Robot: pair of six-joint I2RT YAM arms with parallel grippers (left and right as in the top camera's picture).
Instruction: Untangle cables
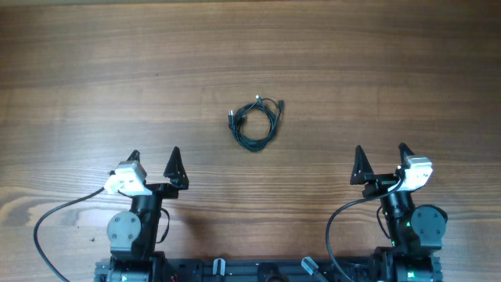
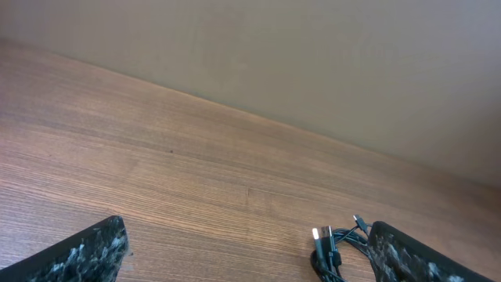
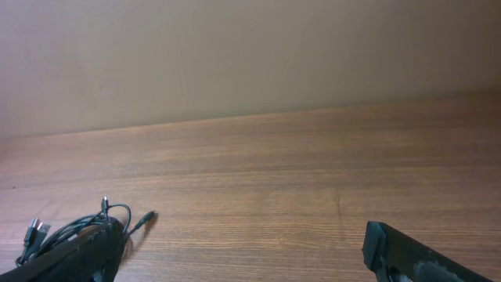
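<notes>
The cables point(image 1: 255, 123) lie as a small coiled bundle of thin black wire with silvery plug tips, on the wooden table point(image 1: 250, 47) at its middle. My left gripper point(image 1: 154, 155) is open and empty near the front left, well short of the bundle. My right gripper point(image 1: 380, 153) is open and empty near the front right. In the left wrist view the bundle point(image 2: 338, 249) sits at the lower right, partly behind the right finger, between the open fingers point(image 2: 250, 254). In the right wrist view the bundle point(image 3: 78, 227) is at the lower left, beside the left finger of the open jaws point(image 3: 246, 251).
Thicker black leads point(image 1: 55, 219) run from the arms' white camera units to the base at the front edge. A plain beige wall point(image 3: 250, 55) stands behind the table's far edge.
</notes>
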